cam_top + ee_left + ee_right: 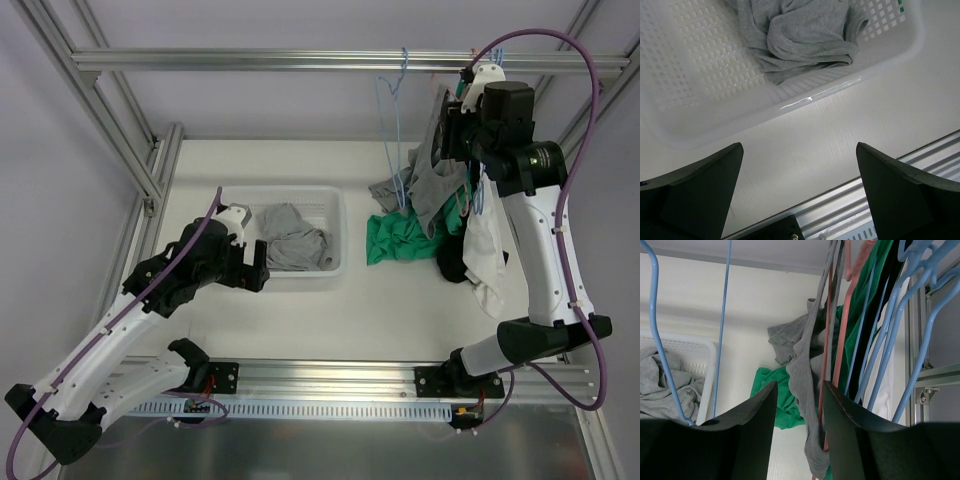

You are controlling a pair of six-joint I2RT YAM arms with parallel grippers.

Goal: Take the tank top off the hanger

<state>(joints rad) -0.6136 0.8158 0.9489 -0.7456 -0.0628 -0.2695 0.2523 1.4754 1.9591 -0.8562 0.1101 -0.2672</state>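
The right gripper [800, 385] has its jaws only narrowly apart, and a limp grey strip of the tank top [807, 400] hangs down in the gap. A sliver of pale surface shows between one finger and the cloth, so no pinch is visible. The fingers' lower parts and the strip's end are cut off at the bottom of the wrist view. The strap climbs beside a thin salmon-pink wire hanger [840, 345]. Both leave the frame at the top, so it cannot be told for certain which wire bears the strap. Beside them, green, black and white garments hang among blue wire hangers [920, 340], overlapping too closely to separate. From above, the right wrist covers much of this bunch, which hangs from the aluminium rail [250, 60] over the far right corner of the worktop [330, 320]. A crumpled green cloth [395, 240] lies on the worktop below it.

The left gripper [799, 150] has its jaws wide apart with nothing between them. It is over bare worktop at the near side of a white plastic basket [850, 85], which sits left of the worktop's middle. The basket's walls are a lattice of small square holes, and its ends run out of the wrist view. Inside it lies a bunched grey knit garment [810, 35].
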